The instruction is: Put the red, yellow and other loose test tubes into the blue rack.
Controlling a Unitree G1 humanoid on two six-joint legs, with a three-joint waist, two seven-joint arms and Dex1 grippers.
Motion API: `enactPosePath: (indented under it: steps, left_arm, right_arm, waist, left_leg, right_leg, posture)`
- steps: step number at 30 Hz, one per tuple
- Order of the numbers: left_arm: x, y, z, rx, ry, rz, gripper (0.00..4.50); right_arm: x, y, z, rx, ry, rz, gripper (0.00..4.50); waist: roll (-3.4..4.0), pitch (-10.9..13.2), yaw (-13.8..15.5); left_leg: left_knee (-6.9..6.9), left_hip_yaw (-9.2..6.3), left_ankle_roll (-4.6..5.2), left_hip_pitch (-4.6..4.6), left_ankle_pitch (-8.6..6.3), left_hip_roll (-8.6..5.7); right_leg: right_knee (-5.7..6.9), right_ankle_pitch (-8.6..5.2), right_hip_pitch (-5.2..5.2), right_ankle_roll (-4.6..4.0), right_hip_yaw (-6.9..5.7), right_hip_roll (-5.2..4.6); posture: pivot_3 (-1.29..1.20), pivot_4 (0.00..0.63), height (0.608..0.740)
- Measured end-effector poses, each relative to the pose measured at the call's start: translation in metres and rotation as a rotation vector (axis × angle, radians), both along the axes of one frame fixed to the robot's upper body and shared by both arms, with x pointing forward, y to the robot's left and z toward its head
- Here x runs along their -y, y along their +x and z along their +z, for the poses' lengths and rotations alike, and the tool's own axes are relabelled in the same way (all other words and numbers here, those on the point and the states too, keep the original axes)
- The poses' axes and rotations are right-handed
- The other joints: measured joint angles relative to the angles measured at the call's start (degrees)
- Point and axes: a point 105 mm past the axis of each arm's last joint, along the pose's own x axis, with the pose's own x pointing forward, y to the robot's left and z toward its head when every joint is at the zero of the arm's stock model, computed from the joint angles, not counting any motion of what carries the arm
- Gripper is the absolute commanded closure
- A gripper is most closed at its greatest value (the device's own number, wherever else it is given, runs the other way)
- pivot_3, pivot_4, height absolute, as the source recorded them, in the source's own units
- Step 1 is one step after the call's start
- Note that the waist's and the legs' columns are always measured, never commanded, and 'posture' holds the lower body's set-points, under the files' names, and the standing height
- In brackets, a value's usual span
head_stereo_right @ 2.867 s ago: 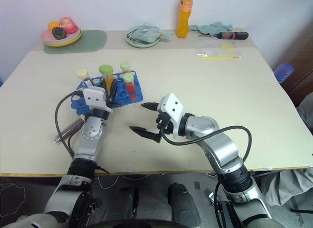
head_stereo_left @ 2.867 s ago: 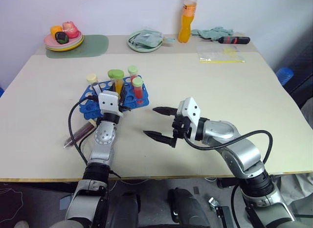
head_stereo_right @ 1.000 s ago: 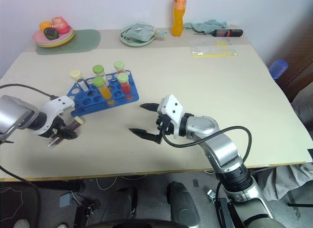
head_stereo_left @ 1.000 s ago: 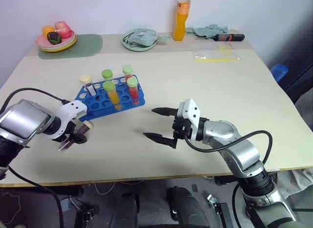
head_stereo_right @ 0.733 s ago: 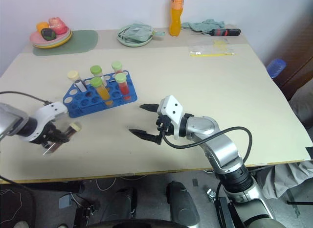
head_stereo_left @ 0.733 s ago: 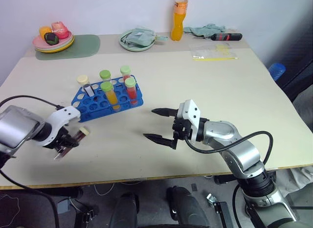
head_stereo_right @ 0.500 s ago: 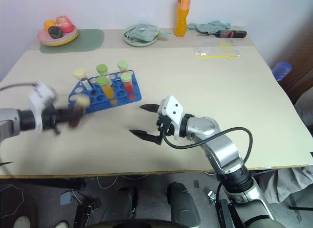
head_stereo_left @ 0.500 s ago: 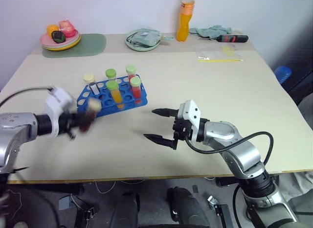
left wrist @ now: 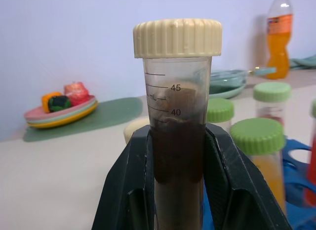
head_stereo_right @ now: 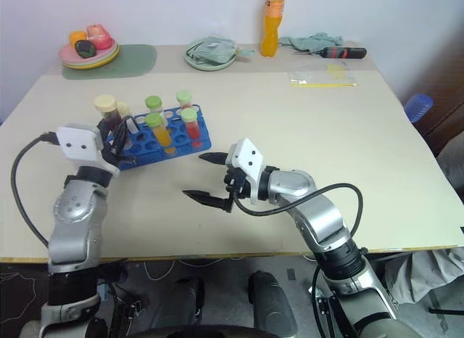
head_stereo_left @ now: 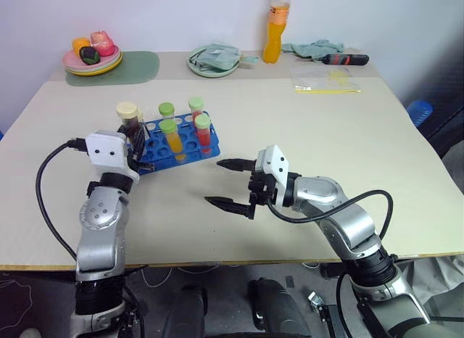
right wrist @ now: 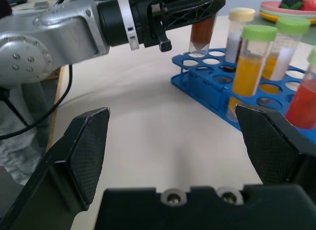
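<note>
The brown-filled test tube [left wrist: 177,131] with its ribbed cream cap [left wrist: 177,37] stands upright in the left gripper [left wrist: 178,156], whose two black fingers [left wrist: 133,175] are clamped on the clear wall well below the cap, on the part filled with dark liquid. In the right wrist view its tapered tip hangs just above the near corner of the blue rack [right wrist: 217,89], in the upper middle of that picture, not yet down in a hole. In the left eye view the tube sits at upper left of centre, beside the rack's left end.

I'd judge it a light, stiff plastic tube, smooth and rather slippery, more than half full, so its weight lies low. The grip on the mid-body looks sound to me: it leaves the cap free and the tip exposed for finding a hole. A squeeze that hard shouldn't crack it, but a tilt could let it slide between the pads.

The rack already carries five tubes: a pale one [right wrist: 236,32] with a cream cap, an orange one [right wrist: 249,67], a whitish one [right wrist: 286,45] and two red ones [right wrist: 306,92], these four green-capped, all close to the free holes.

The right gripper [head_stereo_left: 232,184] hovers over bare table mid-frame, jaws spread wide, holding nothing.
</note>
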Motion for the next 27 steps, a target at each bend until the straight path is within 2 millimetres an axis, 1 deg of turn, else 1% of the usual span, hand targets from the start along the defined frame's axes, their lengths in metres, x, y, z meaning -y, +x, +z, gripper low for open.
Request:
enactPosePath:
  steps: [2,3,11,15,19,23,24,25,27]
  left_arm:
    - [0.0,0.004,-0.011,-0.037,-0.006,-0.006,3.74]
    - [0.0,0.005,-0.013,-0.044,-0.008,-0.005,3.74]
    - [-0.001,0.013,-0.008,-0.036,-0.01,-0.013,3.74]
    - [-0.001,0.017,-0.014,-0.059,-0.016,-0.018,3.74]
    - [-0.001,0.017,-0.016,-0.067,-0.018,-0.021,3.74]
    - [-0.002,0.015,-0.023,-0.082,-0.026,-0.014,3.74]
    - [-0.002,0.015,-0.024,-0.081,-0.032,-0.014,2.74]
    - [-0.001,0.015,-0.024,-0.079,-0.048,-0.016,2.55]
    - [-0.001,0.015,-0.025,-0.077,-0.058,-0.018,1.48]
  right_arm:
    - [0.0,0.0,0.001,0.006,0.001,-0.001,0.0]
    - [0.0,0.0,0.001,0.007,0.001,-0.002,0.0]
    - [0.002,0.002,-0.001,0.003,0.001,-0.03,0.0]
    - [0.002,0.003,-0.002,0.001,0.002,-0.036,0.0]
    - [0.002,0.003,-0.002,0.002,0.002,-0.038,0.0]
    - [0.003,0.003,-0.002,0.001,0.001,-0.041,0.0]
    - [0.003,0.003,-0.002,0.001,0.001,-0.041,0.0]
    - [0.003,0.003,-0.002,0.001,0.001,-0.04,0.0]
    - [0.003,0.003,-0.002,0.001,0.001,-0.041,0.0]
  waist:
    - [0.0,0.0,0.0]
    - [0.0,0.0,0.0]
    - [0.0,0.0,0.1]
    - [0.0,0.0,0.1]
    - [0.0,0.0,0.1]
    - [0.0,0.0,0.1]
    - [0.0,0.0,0.1]
    - [0.0,0.0,0.1]
    - [0.0,0.0,0.1]
  left_leg:
    - [0.01,0.0,0.0,-0.01,0.0,0.0]
    - [0.01,0.0,0.0,-0.01,0.0,0.0]
    - [0.0,-0.01,0.0,-0.01,0.0,0.0]
    - [0.0,-0.01,0.0,-0.01,0.0,0.0]
    - [0.0,-0.01,0.0,-0.01,0.0,0.0]
    - [0.0,-0.02,0.0,0.0,0.0,0.0]
    - [0.0,-0.02,0.0,-0.01,0.0,0.0]
    - [0.0,-0.01,0.0,-0.01,0.0,0.0]
    - [0.0,-0.01,0.0,-0.01,0.0,0.0]
  right_leg:
    - [0.0,0.0,0.0,0.0,0.0,0.0]
    - [0.0,0.0,0.0,0.0,0.0,0.0]
    - [-0.01,0.0,0.01,0.0,-0.01,0.01]
    - [-0.01,0.0,0.01,0.0,-0.01,0.0]
    - [-0.01,0.0,0.01,0.0,-0.01,0.0]
    - [-0.01,0.0,0.01,0.0,-0.01,0.0]
    - [-0.01,0.0,0.01,0.0,-0.01,0.0]
    - [-0.01,0.0,0.02,0.0,-0.01,0.0]
    - [-0.01,0.0,0.01,0.0,-0.01,0.0]
  posture:
    - [0.0,0.15,0.74]
    - [0.0,0.15,0.74]
    - [0.0,0.15,0.74]
    - [0.0,0.15,0.74]
    - [0.0,0.15,0.74]
    - [0.0,0.15,0.74]
    - [0.0,0.15,0.74]
    - [0.0,0.15,0.74]
    - [0.0,0.15,0.74]
